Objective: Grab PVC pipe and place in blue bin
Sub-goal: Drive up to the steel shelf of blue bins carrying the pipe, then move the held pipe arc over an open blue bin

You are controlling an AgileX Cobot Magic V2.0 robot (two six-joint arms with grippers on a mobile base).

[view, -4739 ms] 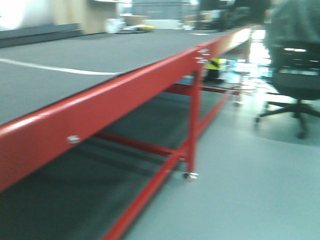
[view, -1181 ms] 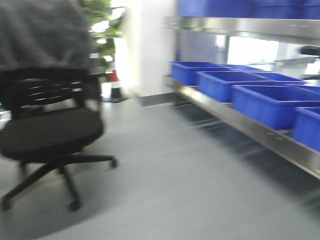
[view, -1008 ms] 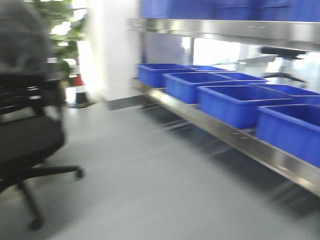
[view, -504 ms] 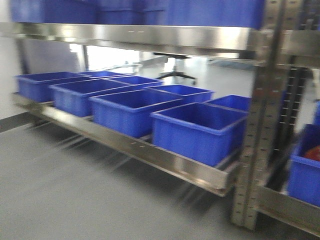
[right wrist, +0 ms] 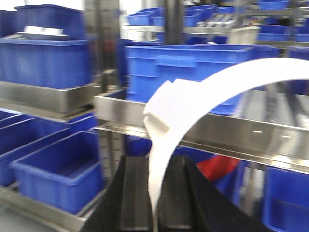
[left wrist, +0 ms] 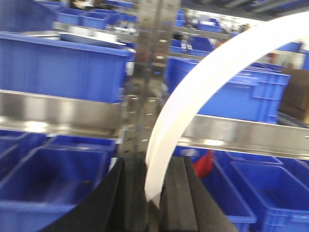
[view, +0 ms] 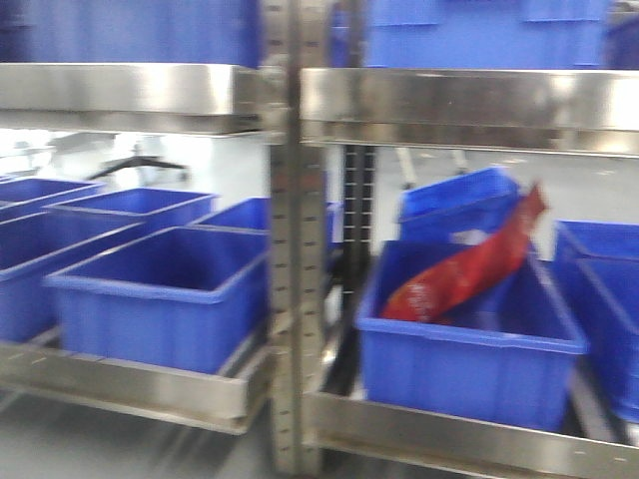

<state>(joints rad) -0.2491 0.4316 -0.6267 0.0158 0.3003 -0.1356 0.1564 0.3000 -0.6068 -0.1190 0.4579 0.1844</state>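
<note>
In the left wrist view a slim white curved PVC pipe (left wrist: 193,92) rises from between the black fingers of my left gripper (left wrist: 155,166) and arcs up to the right; the jaws are shut on its lower end. The right wrist view shows a white PVC pipe arc (right wrist: 203,92) with a squared end, on which my right gripper (right wrist: 157,162) is likewise shut. I cannot tell if these are one piece or two. Blue bins (view: 160,289) stand on the steel rack straight ahead. Neither gripper shows in the front view.
A steel upright (view: 295,249) of the rack stands dead ahead between two bays. The right bay's blue bin (view: 469,369) holds a red bag (view: 464,269). More blue bins fill the upper shelf (view: 130,95) and the racks behind.
The front view has swung from a red-framed table, past a black office chair, along the row of blue bins to the rack upright and the bin with the red bag.
</note>
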